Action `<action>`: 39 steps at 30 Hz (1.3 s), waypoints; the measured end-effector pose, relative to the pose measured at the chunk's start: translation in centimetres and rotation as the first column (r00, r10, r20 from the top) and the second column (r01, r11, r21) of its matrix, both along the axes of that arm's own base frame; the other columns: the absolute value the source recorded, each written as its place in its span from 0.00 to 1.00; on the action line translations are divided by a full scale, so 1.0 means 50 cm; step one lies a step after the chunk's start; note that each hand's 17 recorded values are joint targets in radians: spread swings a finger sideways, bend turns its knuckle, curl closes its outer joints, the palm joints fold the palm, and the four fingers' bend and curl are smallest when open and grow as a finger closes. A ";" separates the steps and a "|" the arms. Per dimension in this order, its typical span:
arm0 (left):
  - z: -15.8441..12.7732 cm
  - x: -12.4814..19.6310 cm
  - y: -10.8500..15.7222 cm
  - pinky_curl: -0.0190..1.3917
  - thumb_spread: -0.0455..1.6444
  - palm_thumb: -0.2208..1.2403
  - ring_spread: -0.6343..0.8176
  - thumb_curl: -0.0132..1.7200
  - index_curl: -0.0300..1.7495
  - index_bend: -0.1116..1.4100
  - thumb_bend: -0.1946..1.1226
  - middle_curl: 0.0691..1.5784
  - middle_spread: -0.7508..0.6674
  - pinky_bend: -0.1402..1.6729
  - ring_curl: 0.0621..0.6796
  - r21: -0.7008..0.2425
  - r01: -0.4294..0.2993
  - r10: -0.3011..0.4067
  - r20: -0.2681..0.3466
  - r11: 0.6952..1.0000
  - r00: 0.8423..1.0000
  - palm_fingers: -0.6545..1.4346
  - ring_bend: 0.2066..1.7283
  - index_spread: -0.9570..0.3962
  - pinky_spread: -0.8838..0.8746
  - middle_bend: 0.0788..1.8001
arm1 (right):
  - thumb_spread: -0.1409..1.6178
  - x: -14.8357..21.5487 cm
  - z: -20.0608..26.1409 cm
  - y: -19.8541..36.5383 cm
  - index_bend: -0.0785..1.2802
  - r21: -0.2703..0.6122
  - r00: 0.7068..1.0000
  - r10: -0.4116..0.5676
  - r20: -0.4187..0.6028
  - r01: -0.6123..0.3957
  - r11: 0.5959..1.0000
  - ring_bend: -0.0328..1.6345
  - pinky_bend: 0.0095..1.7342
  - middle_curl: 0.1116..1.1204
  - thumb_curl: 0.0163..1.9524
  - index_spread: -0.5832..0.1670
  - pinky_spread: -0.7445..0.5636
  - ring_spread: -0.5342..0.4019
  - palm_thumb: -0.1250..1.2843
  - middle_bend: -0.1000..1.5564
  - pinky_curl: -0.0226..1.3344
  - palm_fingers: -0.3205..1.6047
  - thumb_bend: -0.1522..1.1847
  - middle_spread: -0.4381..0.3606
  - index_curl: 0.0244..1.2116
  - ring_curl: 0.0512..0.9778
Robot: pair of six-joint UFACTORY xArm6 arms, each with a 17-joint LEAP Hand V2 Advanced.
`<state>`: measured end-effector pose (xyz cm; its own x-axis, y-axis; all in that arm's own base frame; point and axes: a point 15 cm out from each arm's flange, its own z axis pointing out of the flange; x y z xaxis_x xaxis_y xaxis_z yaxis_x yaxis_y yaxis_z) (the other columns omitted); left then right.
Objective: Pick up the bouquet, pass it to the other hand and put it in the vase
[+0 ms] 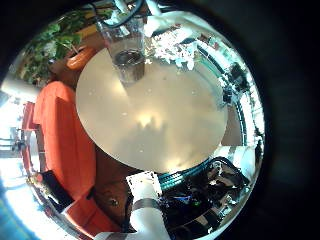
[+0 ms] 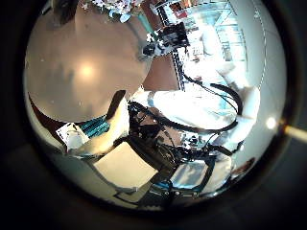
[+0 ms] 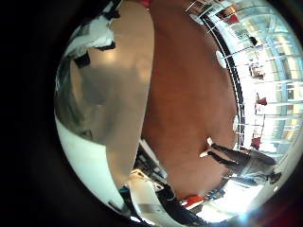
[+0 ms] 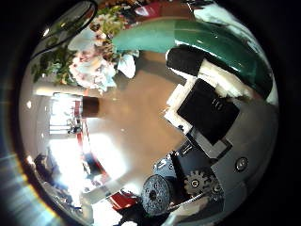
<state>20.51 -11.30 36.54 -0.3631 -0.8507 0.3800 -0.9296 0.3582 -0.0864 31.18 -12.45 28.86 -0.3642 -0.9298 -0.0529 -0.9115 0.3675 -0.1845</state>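
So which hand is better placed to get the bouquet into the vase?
Right, probably. The bouquet is close to the right hand and beside the vase; the left hand looks down on the table from far above.

beige table, orange sofa, white-flowered bouquet, green wrap
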 end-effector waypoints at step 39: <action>0.185 0.093 -0.073 0.20 0.67 0.45 0.71 0.22 0.22 0.19 0.12 0.21 0.68 0.18 0.21 -0.387 -0.102 0.156 0.109 0.916 0.982 0.49 0.23 0.76 0.74 0.12 | 0.61 0.004 0.415 0.166 0.91 0.765 0.788 -0.012 0.616 -0.594 0.249 0.92 0.80 0.64 0.47 0.47 0.42 0.39 0.85 0.89 0.44 0.77 0.11 0.40 0.75 0.63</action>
<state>25.16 -14.94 45.78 -0.3304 -0.6957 0.6379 -0.9355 0.1516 -0.3192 31.40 -4.13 49.60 0.2739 -0.1754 -0.9456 -0.9065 0.2814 -0.3148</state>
